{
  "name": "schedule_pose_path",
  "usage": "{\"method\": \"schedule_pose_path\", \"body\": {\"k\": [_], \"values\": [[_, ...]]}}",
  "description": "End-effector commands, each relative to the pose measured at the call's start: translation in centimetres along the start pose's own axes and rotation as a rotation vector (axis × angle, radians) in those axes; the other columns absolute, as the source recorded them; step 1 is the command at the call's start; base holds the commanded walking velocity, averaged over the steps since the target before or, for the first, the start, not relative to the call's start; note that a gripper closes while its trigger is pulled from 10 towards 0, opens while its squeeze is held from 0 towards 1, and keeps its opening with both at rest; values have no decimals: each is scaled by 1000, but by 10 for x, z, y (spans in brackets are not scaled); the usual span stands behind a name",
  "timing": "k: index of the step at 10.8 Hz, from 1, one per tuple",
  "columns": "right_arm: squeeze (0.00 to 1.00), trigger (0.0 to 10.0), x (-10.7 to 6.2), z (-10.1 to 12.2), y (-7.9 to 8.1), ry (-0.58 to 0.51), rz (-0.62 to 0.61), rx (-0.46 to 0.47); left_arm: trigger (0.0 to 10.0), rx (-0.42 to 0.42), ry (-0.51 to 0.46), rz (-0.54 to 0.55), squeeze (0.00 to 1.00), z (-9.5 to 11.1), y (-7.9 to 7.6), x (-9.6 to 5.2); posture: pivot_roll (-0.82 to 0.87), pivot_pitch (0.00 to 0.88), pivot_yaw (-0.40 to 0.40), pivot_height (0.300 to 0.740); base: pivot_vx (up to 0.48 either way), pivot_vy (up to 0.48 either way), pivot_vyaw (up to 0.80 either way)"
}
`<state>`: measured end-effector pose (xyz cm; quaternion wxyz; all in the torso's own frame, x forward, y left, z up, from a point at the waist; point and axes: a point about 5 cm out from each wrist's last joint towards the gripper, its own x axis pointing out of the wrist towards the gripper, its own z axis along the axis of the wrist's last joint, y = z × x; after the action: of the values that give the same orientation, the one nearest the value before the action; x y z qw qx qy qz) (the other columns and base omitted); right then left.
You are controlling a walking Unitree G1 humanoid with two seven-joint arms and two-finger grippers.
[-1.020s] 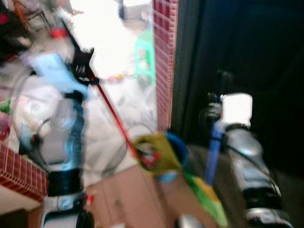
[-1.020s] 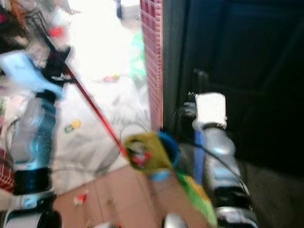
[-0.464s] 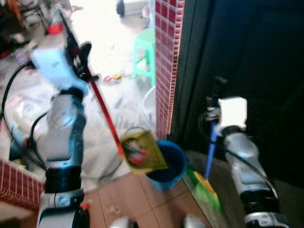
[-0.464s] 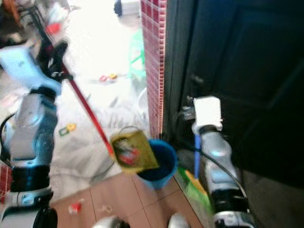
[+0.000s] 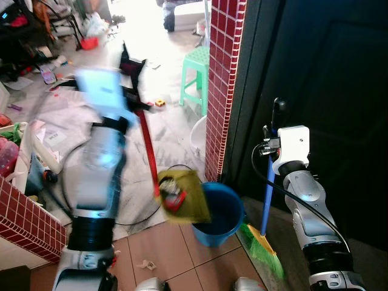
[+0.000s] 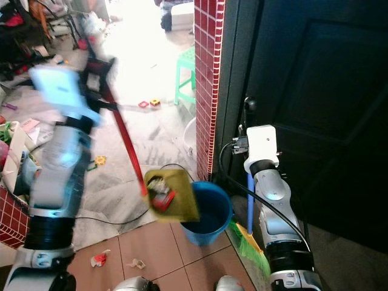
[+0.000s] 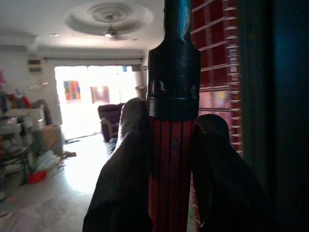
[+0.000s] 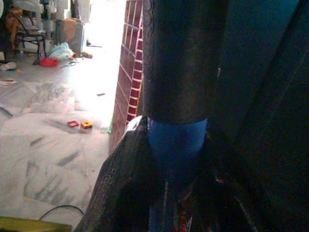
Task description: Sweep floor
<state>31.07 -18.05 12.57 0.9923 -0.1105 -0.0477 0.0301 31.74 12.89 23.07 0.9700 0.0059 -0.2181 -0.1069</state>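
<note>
Left gripper (image 7: 171,145): clenched on the red dustpan handle (image 5: 147,151).
Dustpan (image 5: 182,197): below it, tilted beside the blue bucket (image 5: 219,213).
Right gripper (image 8: 174,154): clenched on the broom (image 5: 267,206).

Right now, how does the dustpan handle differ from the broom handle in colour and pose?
The dustpan handle is red and slants; the broom handle is blue and stands nearly upright. The first ends in a yellow dustpan raised beside the blue bucket; the second ends in green bristles on the floor. Each has a gripper shut on it: left gripper, right gripper.
</note>
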Motion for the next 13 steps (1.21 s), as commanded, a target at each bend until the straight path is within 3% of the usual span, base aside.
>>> {"method": "schedule_pose_path", "body": {"k": [1, 7, 8, 11, 13], "values": [[0, 10000, 5, 9, 0, -36, 3, 0, 10000, -10, -67, -85, 0, 12, -11, 2, -97, 0, 72, 740, 0, 0, 0], [0, 10000, 8, 9, 1, -39, 11, 1, 10000, 4, -12, -663, 0, 7, -84, -13, -94, 0, 65, 740, 0, 0, 0], [0, 10000, 8, 9, 1, -40, 8, 0, 10000, 64, 4, -811, 0, 10, -94, -16, -96, 0, 64, 740, 0, 0, 0], [0, 10000, 8, 9, 1, -41, 8, -5, 10000, 232, -55, -916, 0, 22, -109, -20, -95, 0, 60, 740, 0, 0, 0], [0, 10000, 9, 9, 1, -41, 10, -9, 10000, 300, -134, -875, 0, 34, -109, -15, -93, 0, 58, 740, 0, 0, 0]]}}
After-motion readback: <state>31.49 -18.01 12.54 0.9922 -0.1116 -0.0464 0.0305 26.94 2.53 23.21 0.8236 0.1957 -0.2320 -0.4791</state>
